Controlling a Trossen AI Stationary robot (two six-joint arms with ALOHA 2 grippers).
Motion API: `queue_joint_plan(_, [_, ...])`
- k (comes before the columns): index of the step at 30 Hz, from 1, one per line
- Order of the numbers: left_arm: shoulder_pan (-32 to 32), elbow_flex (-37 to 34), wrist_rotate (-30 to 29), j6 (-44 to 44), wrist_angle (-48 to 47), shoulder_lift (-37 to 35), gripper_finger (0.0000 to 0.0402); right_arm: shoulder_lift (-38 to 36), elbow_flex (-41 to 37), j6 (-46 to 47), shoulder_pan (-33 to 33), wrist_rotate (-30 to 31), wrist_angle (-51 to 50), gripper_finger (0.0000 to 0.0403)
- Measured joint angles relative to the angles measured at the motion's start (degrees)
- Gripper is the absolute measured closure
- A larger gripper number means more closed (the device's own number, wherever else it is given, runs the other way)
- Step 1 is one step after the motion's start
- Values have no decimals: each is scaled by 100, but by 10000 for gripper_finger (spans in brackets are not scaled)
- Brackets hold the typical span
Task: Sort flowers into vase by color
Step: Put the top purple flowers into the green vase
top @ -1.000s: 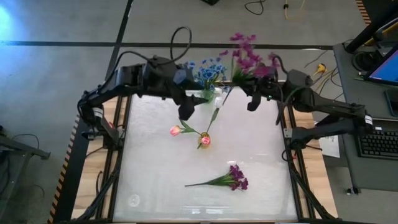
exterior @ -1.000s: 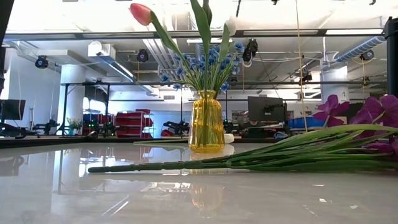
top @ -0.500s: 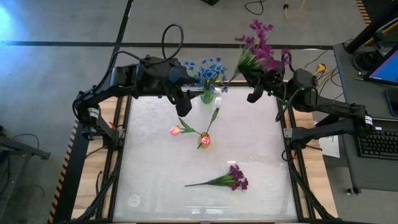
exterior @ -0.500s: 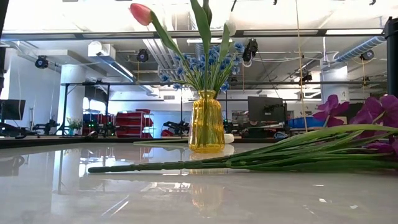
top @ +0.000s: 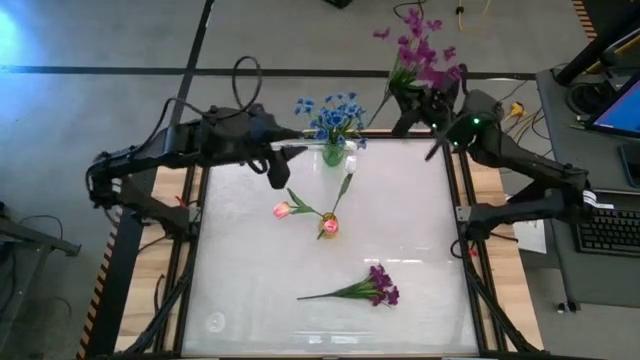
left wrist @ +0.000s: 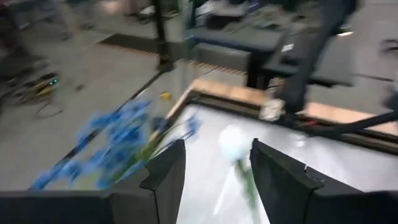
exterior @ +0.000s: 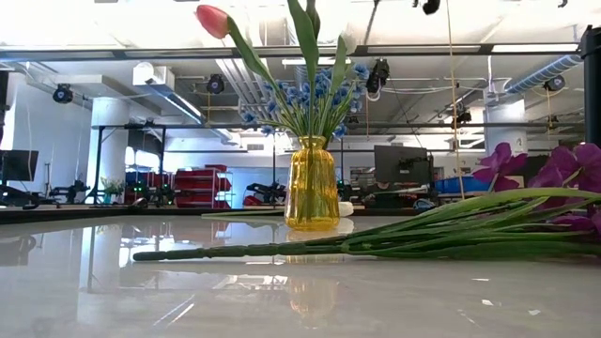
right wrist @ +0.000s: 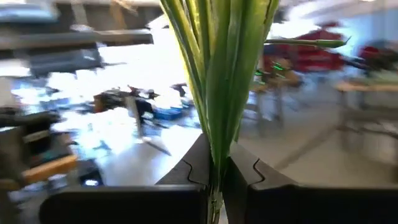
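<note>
Clamped on the green stems of a purple flower bunch [top: 420, 45], the right gripper [top: 412, 92] hangs just past the far right corner of the table [top: 420, 290], with the blossoms held up beyond the far edge; in the right wrist view the stems [right wrist: 219, 68] run straight up out of the pinched fingers [right wrist: 186, 168]. Left gripper [top: 278, 170] has its jaws parted and holding nothing, near the far left part of the table, just beside the blue flowers [top: 335, 110]; its two dark fingers [left wrist: 166, 171] stand apart in the left wrist view, with the blue blossoms [left wrist: 106, 146] and a white bud [left wrist: 235, 142] blurred ahead of them

A yellow glass vase [exterior: 312, 185] stands near the middle of the table toward the far edge, holding a pink tulip [top: 284, 210], the white bud on its long stem, and another pink bud [top: 329, 226]. The blue bunch stands upright at the far edge in a small green glass vase

A second purple flower bunch [top: 380, 285] lies flat on the table toward the near edge, stems pointing to the left side, blossoms toward the right
</note>
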Motion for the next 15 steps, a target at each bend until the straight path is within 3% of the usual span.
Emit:
queue_joint_plan(4, [178, -1196, -375, -208, 475, -626, 243, 160, -43, 348, -269, 143, -217, 390])
queue_joint_plan(7, [393, -2072, -262, -224, 1153, -1071, 247, 409, -133, 479, -490, 123, -346, 390])
queue_joint_plan(15, [1592, -3841, 1654, -236, 2827, -1751, 288, 1132, -369, 1080, -1252, -1485, 655, 390])
